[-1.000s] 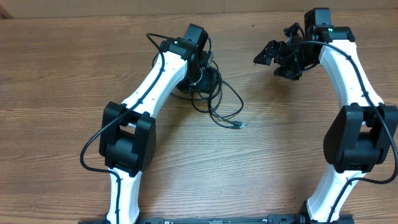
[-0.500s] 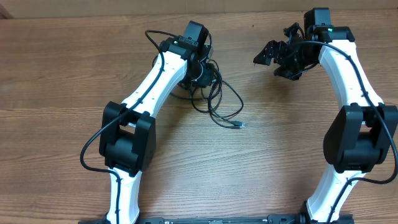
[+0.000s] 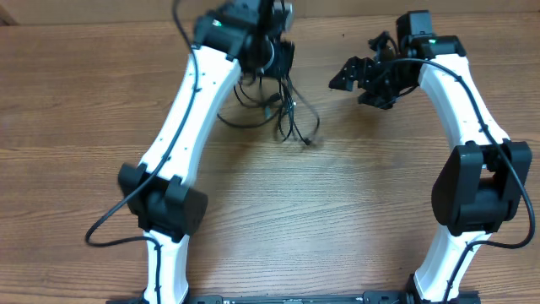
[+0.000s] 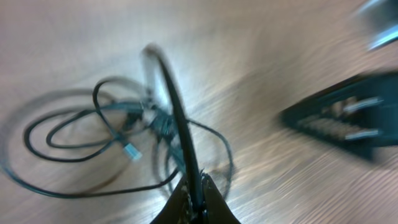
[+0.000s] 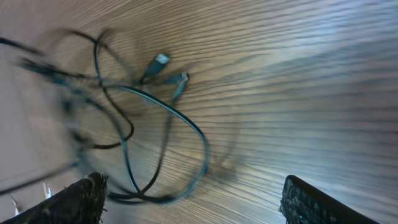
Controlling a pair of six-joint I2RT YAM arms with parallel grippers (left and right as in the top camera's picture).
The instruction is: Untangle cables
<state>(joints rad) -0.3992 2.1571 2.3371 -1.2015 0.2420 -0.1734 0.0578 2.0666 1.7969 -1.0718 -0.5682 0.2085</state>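
1. Table point(image 3: 363, 211): there is bare wood on the near side of the cables point(image 3: 287, 118) and to either side of them. The far edge sits close behind them, so a pull that way could drag cord off the edge.
2. Left arm point(image 3: 181, 110): stretched long to the left of the cables. I judge little reach is left beyond them.
3. Cables: one tangle, its top at the left claw point(image 4: 194, 202) and its loops trailing onto the table. Hauling one strand may cinch the knot or lift the whole lump.
4. Left claw: clamped on a single strand. Thin cord may slip out.
5. Right claw point(image 3: 354, 84): spread wide, empty, right of the cables and apart from them. Nothing pins the loose loops.
6. Plug tips point(image 5: 160, 60): two lie close together among the loops and are likely to snag.
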